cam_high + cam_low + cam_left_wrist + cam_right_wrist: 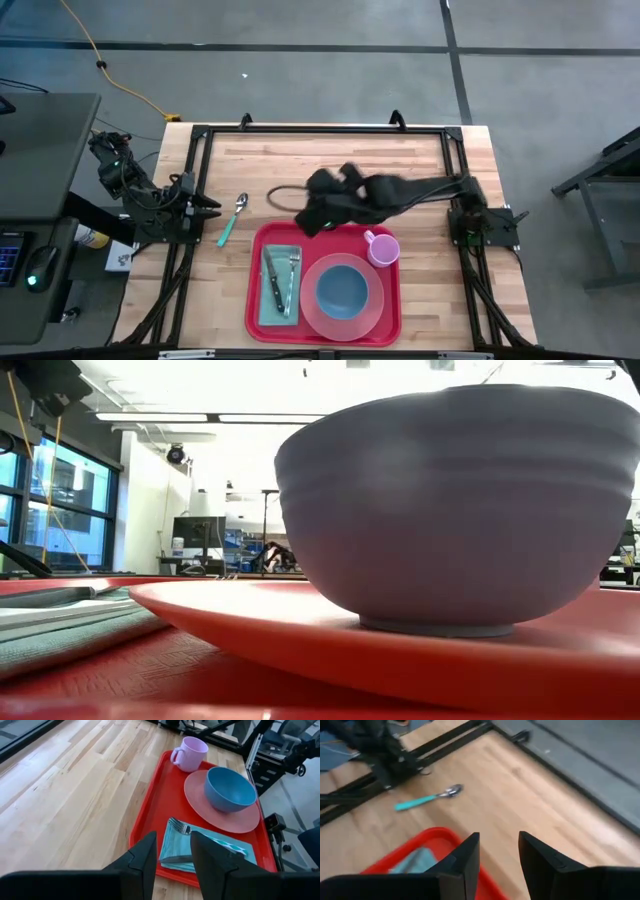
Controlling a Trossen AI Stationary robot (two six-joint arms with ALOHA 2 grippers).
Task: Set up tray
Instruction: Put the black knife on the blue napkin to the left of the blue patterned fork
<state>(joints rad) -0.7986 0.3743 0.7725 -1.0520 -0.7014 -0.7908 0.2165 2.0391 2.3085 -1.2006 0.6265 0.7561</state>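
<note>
The red tray (385, 325) lies on the wooden table near its front edge. On it are a teal napkin (265, 300) with a fork (293, 272) and a knife (274, 282), a pink plate (310, 310) bearing a blue bowl (342, 288), and a pink mug (383, 248). A spoon with a teal handle (232, 219) lies flat on the table left of the tray. My right gripper (499, 840) hangs open and empty high above the tray's far left corner (437, 836). My left gripper (172, 842) waits open at the table's left edge.
Black frame rails (320, 130) run along the table's far, left and right sides. Bare wood (290, 160) lies between the tray and the far rail. In the low view the bowl (460, 500) and plate (300, 625) fill most of the picture.
</note>
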